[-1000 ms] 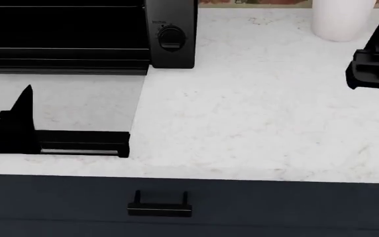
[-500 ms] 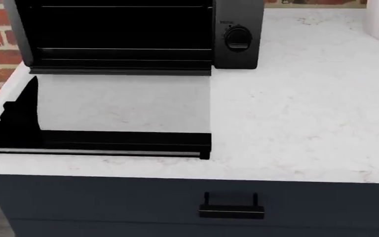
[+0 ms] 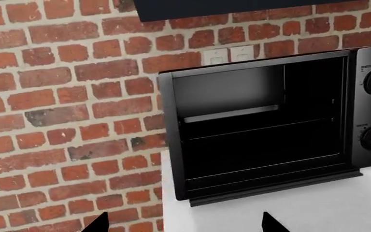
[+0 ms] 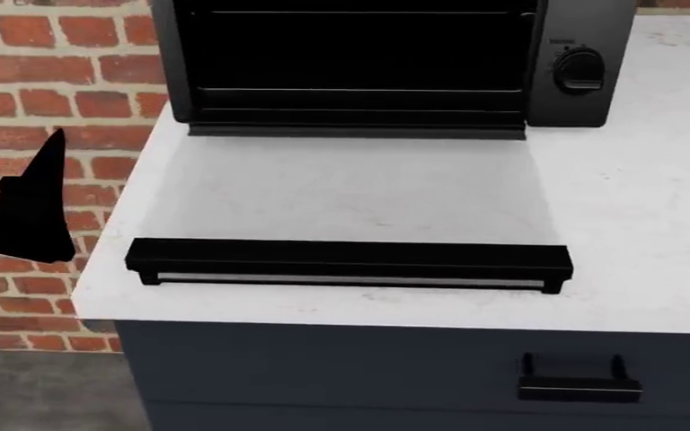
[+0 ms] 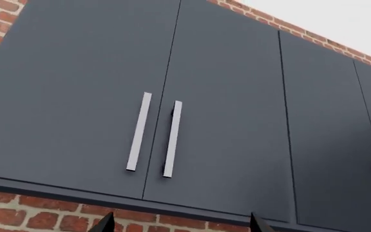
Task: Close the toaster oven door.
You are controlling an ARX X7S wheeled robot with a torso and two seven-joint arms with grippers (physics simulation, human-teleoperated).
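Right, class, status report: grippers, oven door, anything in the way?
Left gripper open, empty, beside the counter. Right gripper open, facing wall cabinets. Toaster oven door fully down. Nothing blocking it.

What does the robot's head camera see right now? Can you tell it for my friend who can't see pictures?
A black toaster oven sits on a white counter with its glass door folded down flat, wide open, the black handle near the counter's front edge. The robot's dark left gripper hangs off to the left, beside the brick wall, not touching the door.

I see only two fingertips of my left gripper (image 3: 182,223) and my right gripper (image 5: 180,223), cut off at six o'clock; the toaster oven (image 4: 381,63) loses its top at twelve o'clock
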